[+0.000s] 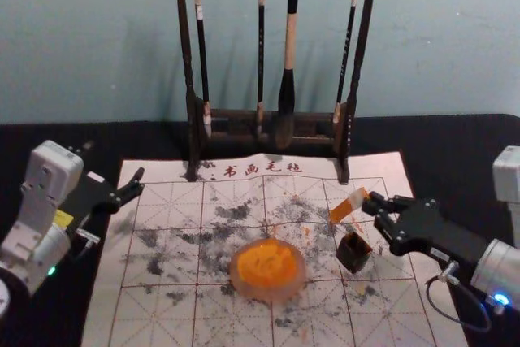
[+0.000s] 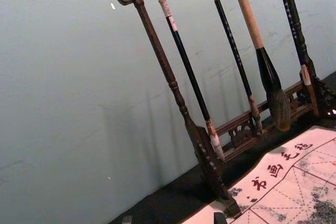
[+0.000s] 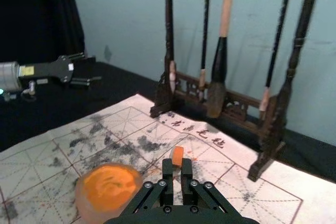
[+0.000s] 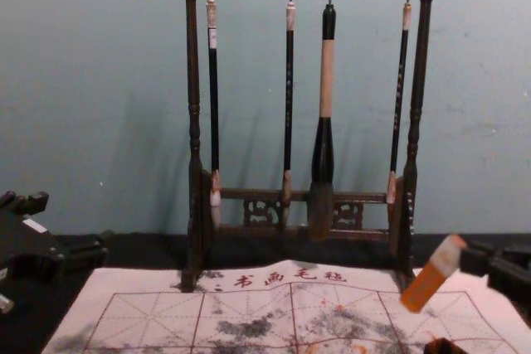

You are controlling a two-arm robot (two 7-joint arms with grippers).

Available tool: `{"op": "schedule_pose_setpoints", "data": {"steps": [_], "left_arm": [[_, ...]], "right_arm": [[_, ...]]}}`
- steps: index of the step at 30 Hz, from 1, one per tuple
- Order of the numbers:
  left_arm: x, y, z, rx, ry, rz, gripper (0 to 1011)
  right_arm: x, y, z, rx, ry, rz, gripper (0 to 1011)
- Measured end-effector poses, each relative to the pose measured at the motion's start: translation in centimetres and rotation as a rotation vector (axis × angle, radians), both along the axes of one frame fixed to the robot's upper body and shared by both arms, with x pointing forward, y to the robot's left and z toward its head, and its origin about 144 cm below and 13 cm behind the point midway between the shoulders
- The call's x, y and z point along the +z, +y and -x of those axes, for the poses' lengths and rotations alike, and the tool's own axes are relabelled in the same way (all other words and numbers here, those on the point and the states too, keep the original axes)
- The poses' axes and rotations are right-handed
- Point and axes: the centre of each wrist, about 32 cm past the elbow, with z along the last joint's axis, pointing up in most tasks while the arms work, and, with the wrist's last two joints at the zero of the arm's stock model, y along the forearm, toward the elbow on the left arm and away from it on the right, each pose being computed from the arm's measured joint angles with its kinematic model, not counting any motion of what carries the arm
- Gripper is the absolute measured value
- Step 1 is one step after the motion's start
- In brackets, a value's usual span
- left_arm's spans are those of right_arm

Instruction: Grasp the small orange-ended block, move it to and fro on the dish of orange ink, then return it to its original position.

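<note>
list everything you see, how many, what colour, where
block: 1, orange and white, tilted in the right gripper
dish: 1, pale, on the mat, holding orange ink
box: 1, dark brown, on the mat, right of the dish
mat: 1, white with red grid and dark smudges, on the table
rack: 1, dark brown, behind the dish
brushes: 4, mostly black, hanging from the rack
table: 1, black, under the mat
wall: 1, pale blue-green, behind the rack
left gripper: 1, black, open, at the mat's left side
right gripper: 1, black, closed on the block
</note>
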Motion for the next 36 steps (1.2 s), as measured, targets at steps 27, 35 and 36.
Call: {"op": "schedule_pose_setpoints", "data": {"steps": [27,35,36], "left_arm": [[0.0,0.0,0.0,0.0,0.0,0.0,1001],[0.0,0.0,0.0,0.0,0.0,0.0,1001],[0.0,0.0,0.0,0.0,0.0,0.0,1001]], "right_arm": [[0.4,2.5,-3.5,0.208,-0.004,0.131,64],[0.5,3.2,-4.1,0.238,-0.005,0.136,62],[0.5,3.3,-4.1,0.24,-0.004,0.136,62]]}}
